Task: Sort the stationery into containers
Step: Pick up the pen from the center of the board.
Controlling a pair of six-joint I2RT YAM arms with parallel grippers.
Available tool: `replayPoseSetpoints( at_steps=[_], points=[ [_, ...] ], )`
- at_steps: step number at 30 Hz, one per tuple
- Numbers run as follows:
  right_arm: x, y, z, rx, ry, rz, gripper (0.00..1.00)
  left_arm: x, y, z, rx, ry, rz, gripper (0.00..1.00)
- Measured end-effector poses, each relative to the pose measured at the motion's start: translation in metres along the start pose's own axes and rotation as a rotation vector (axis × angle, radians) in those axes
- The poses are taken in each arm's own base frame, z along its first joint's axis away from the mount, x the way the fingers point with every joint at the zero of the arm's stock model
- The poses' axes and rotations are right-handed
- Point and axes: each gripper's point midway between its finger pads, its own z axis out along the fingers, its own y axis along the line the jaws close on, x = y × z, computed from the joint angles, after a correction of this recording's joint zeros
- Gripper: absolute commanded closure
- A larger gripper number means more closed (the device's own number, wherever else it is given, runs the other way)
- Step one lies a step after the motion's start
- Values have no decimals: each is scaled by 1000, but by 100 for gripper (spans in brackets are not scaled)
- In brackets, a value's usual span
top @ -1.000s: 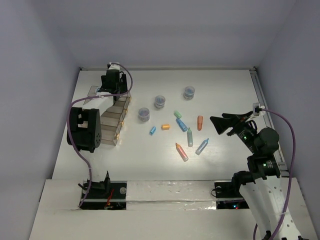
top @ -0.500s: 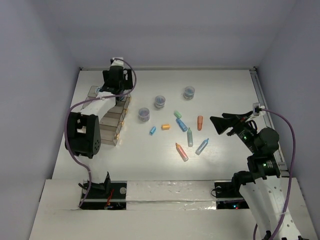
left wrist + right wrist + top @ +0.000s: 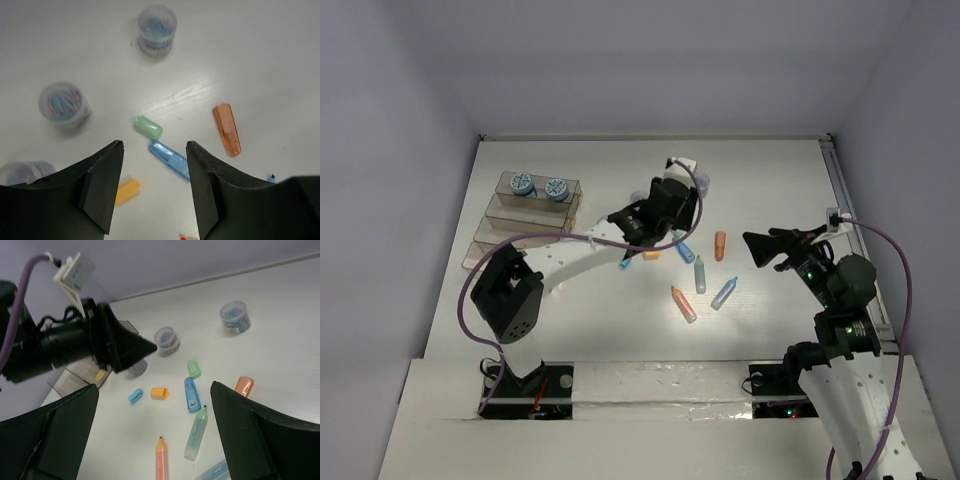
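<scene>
Left tool (image 3: pixel 154 146): spread wide, gripping nothing, poised above the worktop (image 3: pixel 770 180) at centre frame.
Right tool (image 3: pixel 750 244): wide open too and empty, right of frame.
Stationery (image 3: pixel 700 273): scattered mid-frame; two jars (image 3: pixel 521 182) sit in the uppermost tray (image 3: pixel 540 175).
Containers (image 3: pixel 525 208): upper left.

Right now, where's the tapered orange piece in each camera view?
Top external: orange piece, right of centre.
Left wrist: orange piece, right side.
Right wrist: orange piece, lower right.
Shared landmark: blue marker, just left of it in every view.
</scene>
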Motion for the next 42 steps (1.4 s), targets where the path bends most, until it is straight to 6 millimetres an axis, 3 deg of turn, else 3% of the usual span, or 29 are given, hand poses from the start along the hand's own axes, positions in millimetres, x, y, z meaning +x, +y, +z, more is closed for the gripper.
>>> replayPoseSetpoints(
  at_steps=[10,15,19,23,31,42],
  points=[
    [4,-17,-1,85,4,6,0,108,-47,-27,0,143,-48,49],
    [6,-21,1,102,12,11,0,133,-65,-28,0,163,-54,48],
    [8,-23,2,109,20,13,0,150,-63,-16,-31,183,-54,46],
    [9,-24,2,111,25,14,0,157,-59,-2,-60,193,-60,46],
    [14,-26,5,114,50,24,0,149,-41,30,-87,178,-136,47],
    [19,-25,8,97,74,30,0,161,-47,55,-97,201,-133,49]
  ],
)
